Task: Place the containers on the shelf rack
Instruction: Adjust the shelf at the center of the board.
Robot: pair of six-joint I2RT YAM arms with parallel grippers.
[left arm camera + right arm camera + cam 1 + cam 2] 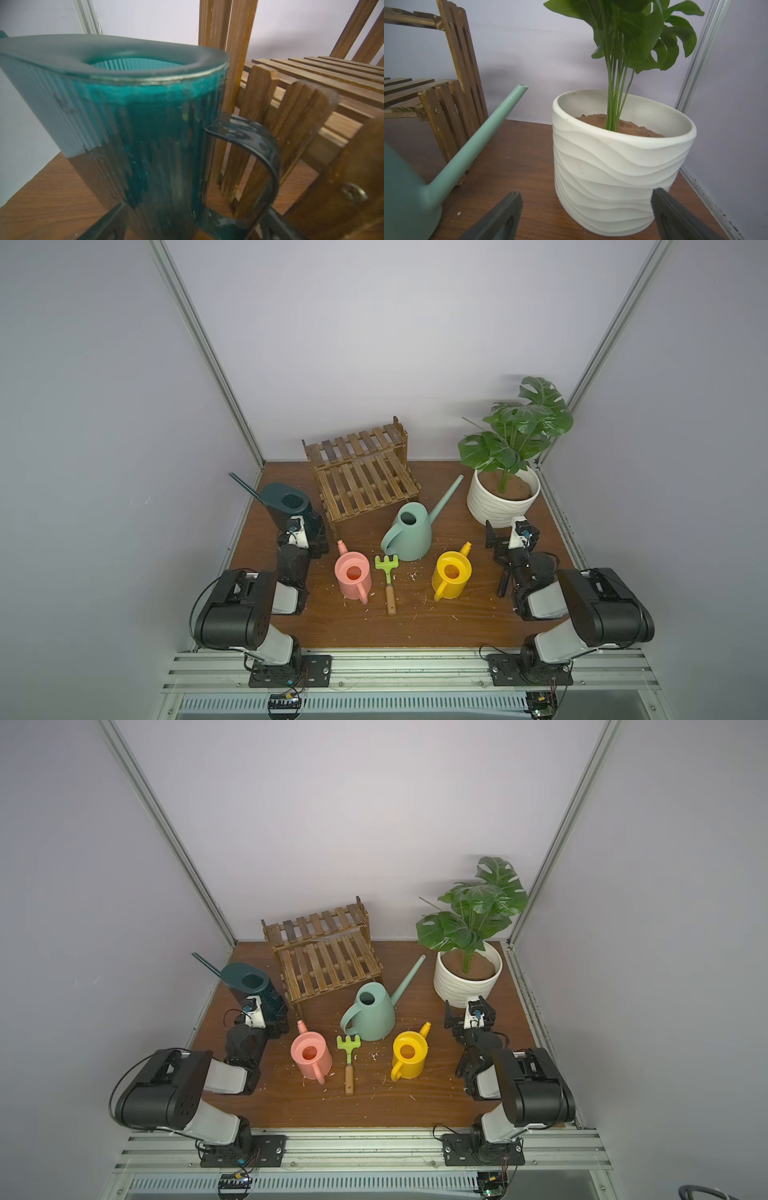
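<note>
The dark wooden shelf rack (pixel 361 472) (pixel 311 87) stands at the back with nothing on it. A tall dark teal can (pixel 286 502) (pixel 135 124) stands left of it. My left gripper (pixel 301 524) (pixel 192 226) is open, one finger on each side of the can's lower body and handle. The mint can (pixel 409 535) (pixel 404 197) stands in the middle, spout towards the back right. In front stand the pink can (pixel 353 574) and yellow can (pixel 451 572). My right gripper (pixel 514 531) (pixel 586 209) is open and holds nothing.
A white ribbed plant pot (pixel 490 510) (pixel 612 176) with a leafy plant stands at the back right, just beyond my right gripper. A green toy rake (pixel 388 576) lies between the pink and yellow cans. Small white crumbs dot the brown tabletop (pixel 415 626).
</note>
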